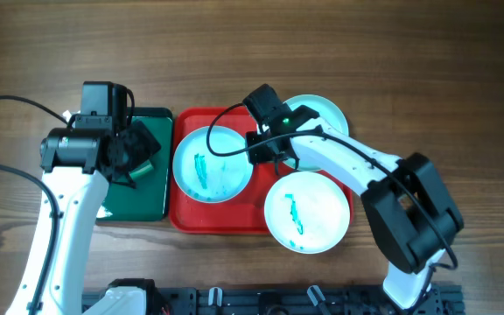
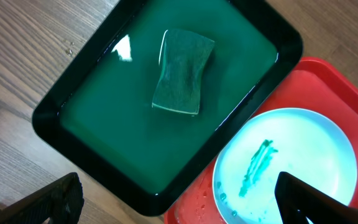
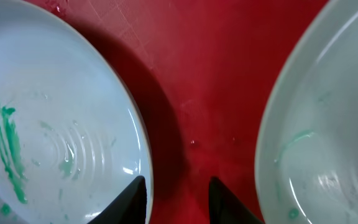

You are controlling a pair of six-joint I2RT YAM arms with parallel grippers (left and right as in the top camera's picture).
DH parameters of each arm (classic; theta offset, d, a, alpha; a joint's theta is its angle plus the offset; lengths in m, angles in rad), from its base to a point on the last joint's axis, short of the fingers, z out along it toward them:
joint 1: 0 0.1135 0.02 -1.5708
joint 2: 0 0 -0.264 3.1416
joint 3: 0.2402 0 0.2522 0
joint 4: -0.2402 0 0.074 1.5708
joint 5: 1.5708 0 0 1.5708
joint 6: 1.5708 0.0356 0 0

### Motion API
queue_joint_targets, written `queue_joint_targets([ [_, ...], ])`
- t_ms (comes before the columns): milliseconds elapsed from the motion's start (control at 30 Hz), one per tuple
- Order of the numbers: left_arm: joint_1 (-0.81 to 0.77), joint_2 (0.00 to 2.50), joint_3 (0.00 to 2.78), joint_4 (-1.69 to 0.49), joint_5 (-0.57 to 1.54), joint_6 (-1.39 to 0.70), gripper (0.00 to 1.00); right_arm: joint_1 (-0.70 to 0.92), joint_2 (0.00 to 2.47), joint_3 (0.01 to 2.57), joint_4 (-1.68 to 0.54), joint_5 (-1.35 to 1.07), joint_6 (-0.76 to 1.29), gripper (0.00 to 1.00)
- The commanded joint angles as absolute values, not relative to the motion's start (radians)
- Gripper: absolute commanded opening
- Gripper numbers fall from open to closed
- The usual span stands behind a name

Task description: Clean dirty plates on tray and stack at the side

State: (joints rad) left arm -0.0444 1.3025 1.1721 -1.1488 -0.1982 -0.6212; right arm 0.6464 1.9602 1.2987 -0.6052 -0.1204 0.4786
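Three pale plates lie on the red tray (image 1: 186,219): a left plate (image 1: 226,171) with a teal smear, a back plate (image 1: 326,112), and a front-right plate (image 1: 318,210) with a teal smear. My right gripper (image 1: 265,149) is low over the tray at the left plate's right rim. In the right wrist view it (image 3: 179,199) is partly open and closing, one finger at the rim of a smeared plate (image 3: 61,112), the other over bare tray (image 3: 197,74), with a fainter-smeared plate (image 3: 328,124) to the right. My left gripper (image 1: 138,153) (image 2: 179,211) is wide open and empty.
A dark green tray (image 1: 151,206) (image 2: 92,118) stands against the red tray's left side and holds a green sponge (image 2: 183,71). The left wrist view also shows the red tray (image 2: 340,87) and the left plate (image 2: 303,149). Bare wooden table (image 1: 462,79) lies around.
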Motion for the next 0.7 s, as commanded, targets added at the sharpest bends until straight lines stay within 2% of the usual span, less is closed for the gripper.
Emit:
queue_joint_targets([
  [0, -0.048, 1.319, 1.192, -1.149, -0.219, -0.645, 0.96, 0.649, 2.012, 1.314, -0.585, -0.13, 0.485, 0.33],
  [100, -0.047, 1.319, 1.192, -1.148, -0.223, -0.645, 0.96, 0.658, 2.03, 1.314, -0.542, -0.13, 0.486, 0.33],
  [167, -0.047, 1.319, 1.192, -1.148, -0.223, -0.645, 0.97, 0.667, 2.041, 1.314, -0.534, -0.13, 0.492, 0.28],
  [200, -0.047, 1.319, 1.192, -1.148, -0.223, -0.645, 0.96, 0.677, 2.05, 1.314, -0.527, -0.13, 0.5, 0.18],
  [267, -0.045, 1.322, 1.191, -1.155, -0.234, -0.68, 0.91, 0.688, 2.056, 1.314, -0.524, -0.125, 0.5, 0.04],
  [467, 0.045, 1.427, 1.148, -1.084, -0.24, -0.694, 0.78, 0.688, 2.056, 1.314, -0.52, -0.126, 0.5, 0.04],
  [500, 0.051, 1.456, 1.142, -1.055, -0.239, -0.694, 0.77, 0.688, 2.056, 1.314, -0.517, -0.126, 0.5, 0.04],
  [533, 0.051, 1.506, 1.142, -1.025, -0.236, -0.694, 0.71, 0.688, 2.056, 1.314, -0.514, -0.127, 0.5, 0.05],
  [667, 0.051, 1.669, 1.142, -0.951, -0.233, -0.697, 0.64, 0.688, 2.056, 1.314, -0.506, -0.136, 0.5, 0.04],
])
